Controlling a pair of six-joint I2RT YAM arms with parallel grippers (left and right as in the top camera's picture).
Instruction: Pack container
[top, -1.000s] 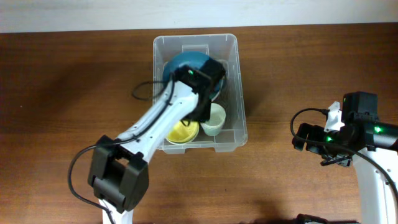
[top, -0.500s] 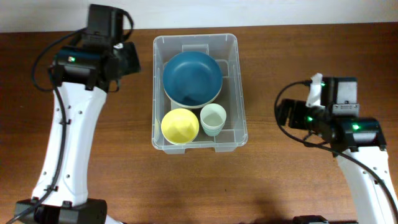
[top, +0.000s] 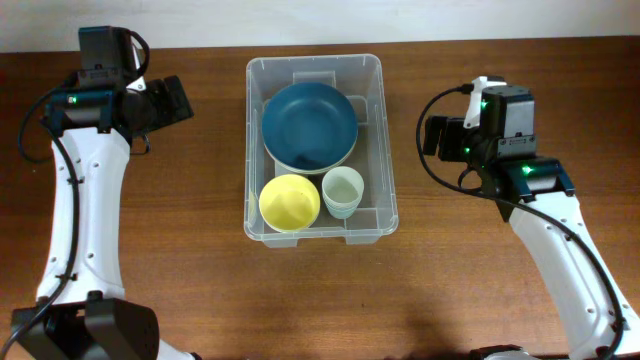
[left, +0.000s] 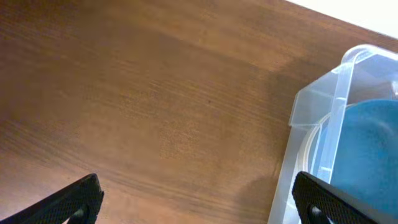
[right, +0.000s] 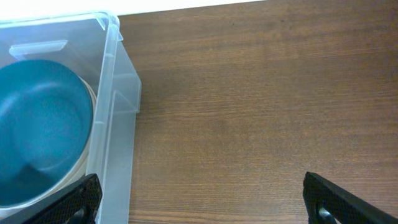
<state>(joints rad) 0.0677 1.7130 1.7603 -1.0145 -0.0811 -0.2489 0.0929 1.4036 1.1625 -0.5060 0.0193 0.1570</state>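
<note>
Container (top: 387, 120) lies between left claw (top: 175, 100) and right claw (top: 432, 137), both spread wide, empty, apart from it.

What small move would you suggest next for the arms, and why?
Probably retract both arms to rest: the container already holds the blue bowl, yellow bowl and pale cup, nothing else lies on the table, and the left end effector and right end effector are open and empty.

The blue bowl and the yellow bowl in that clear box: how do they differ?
The blue bowl is much wider than the yellow bowl. The blue bowl rests on a pale dish at the container's back end; the yellow bowl stands beside a pale green cup at the front. Both are round, upright and empty.
</note>
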